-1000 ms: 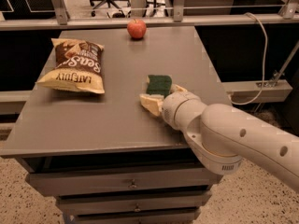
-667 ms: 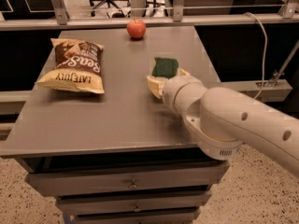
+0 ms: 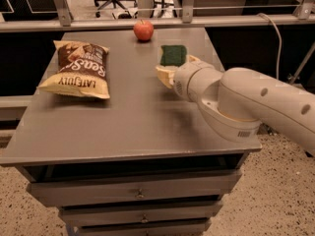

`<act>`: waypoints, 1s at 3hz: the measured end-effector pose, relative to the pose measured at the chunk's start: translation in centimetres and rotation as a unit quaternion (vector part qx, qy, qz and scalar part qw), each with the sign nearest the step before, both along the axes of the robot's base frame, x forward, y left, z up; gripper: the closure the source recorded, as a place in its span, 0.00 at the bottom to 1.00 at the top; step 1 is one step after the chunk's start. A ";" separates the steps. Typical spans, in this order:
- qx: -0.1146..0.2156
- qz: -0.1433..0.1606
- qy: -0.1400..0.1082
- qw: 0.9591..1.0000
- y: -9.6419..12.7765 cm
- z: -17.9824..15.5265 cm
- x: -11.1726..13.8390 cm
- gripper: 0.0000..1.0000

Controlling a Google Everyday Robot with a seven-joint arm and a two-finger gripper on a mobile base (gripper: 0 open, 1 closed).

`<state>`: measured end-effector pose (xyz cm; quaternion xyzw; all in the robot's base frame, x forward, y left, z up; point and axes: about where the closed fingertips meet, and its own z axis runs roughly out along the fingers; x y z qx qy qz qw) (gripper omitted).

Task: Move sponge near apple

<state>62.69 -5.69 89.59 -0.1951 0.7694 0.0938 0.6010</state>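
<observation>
Gripper: the gripper (image 3: 174, 65) is seen over the far right part of the table (image 3: 138, 127), at the end of the thick white arm (image 3: 256, 102) that is reached in from the right.
Jaws: they are closed narrowly about the sponge, with one pale finger (image 3: 164, 74) set at its near left side and the other at its right side.
Sponge: the sponge (image 3: 173, 54) is held green side up between the fingers; it is lifted clear of the table.
Apple: the apple (image 3: 143, 30) is stood at the far edge, left of the sponge and near it, not touching.
Chip bag: the chip bag (image 3: 78, 69) is laid flat on the left side, well apart from the sponge.
Drawers: drawers (image 3: 140, 193) are fitted under the table top.
</observation>
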 end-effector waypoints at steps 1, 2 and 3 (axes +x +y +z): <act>-0.003 0.087 0.009 0.996 4.6 -0.8 1.9 1.00; -0.003 0.087 0.009 0.996 4.6 -0.8 1.9 1.00; -0.028 0.070 -0.004 0.997 1.7 -0.6 4.1 1.00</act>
